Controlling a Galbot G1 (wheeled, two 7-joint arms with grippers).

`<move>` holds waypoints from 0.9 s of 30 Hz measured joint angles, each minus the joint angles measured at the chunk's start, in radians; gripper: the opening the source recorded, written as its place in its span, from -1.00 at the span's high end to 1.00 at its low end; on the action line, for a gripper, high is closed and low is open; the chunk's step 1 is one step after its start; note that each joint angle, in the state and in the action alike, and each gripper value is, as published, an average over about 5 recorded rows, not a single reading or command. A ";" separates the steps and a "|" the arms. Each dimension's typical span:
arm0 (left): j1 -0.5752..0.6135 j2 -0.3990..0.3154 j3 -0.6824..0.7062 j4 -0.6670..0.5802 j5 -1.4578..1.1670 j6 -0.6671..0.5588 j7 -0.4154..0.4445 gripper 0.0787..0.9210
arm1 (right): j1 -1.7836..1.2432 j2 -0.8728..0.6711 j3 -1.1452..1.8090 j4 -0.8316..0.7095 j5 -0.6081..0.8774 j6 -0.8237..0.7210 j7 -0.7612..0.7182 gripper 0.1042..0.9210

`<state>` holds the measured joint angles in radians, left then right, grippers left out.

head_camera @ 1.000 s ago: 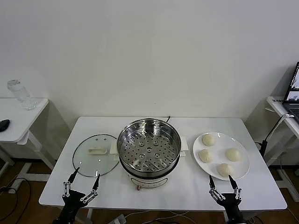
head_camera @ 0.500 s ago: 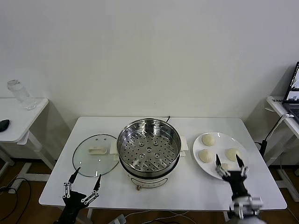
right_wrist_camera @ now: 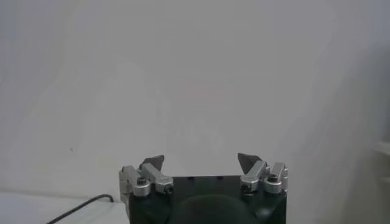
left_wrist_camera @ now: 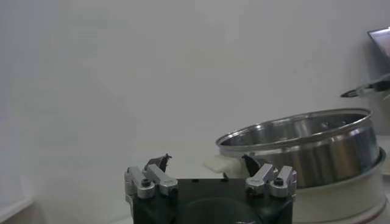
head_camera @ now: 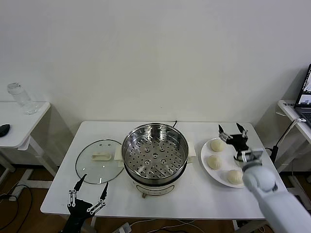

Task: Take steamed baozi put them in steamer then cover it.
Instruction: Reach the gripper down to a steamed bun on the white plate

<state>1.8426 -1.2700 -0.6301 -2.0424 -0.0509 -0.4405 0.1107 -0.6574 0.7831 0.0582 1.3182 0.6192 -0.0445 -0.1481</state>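
The steamer (head_camera: 154,154) stands open mid-table, its perforated tray empty; its steel wall also shows in the left wrist view (left_wrist_camera: 304,146). The cover (head_camera: 99,161) lies flat on the table to the steamer's left. Three baozi (head_camera: 217,144) (head_camera: 214,162) (head_camera: 234,176) show on the white plate (head_camera: 225,156); a fourth is hidden behind my right wrist. My right gripper (head_camera: 231,129) is open and empty, raised over the plate's far side, fingers pointing forward; its wrist view (right_wrist_camera: 201,159) faces the wall. My left gripper (head_camera: 92,185) is open and empty at the table's front left edge (left_wrist_camera: 207,161).
A side table at the left holds a clear bottle (head_camera: 18,97) and a dark object (head_camera: 4,129). A second table with a laptop (head_camera: 305,90) stands at the right. A black cable (right_wrist_camera: 79,207) runs behind the steamer.
My right arm rose from the table's front edge and swung forward over the plate, now covering one baozi. The left gripper has barely moved.
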 measured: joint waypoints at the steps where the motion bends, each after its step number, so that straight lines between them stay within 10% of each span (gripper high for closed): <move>1: 0.000 0.000 -0.001 0.000 0.002 0.000 0.001 -0.77 | 0.040 -0.006 -0.030 -0.034 -0.020 -0.001 -0.052 -0.76; 14: 0.002 -0.011 0.000 0.014 0.019 -0.011 0.011 -0.77 | 0.448 0.014 -0.303 -0.422 -0.449 0.101 -0.699 -0.76; 27: 0.002 -0.029 0.001 0.025 0.032 -0.020 0.012 -0.77 | 0.617 0.124 -0.428 -0.635 -0.813 0.201 -0.932 -0.76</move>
<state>1.8447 -1.2990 -0.6295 -2.0175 -0.0187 -0.4604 0.1224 -0.0399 0.9071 -0.3698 0.6831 -0.1937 0.1570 -1.0800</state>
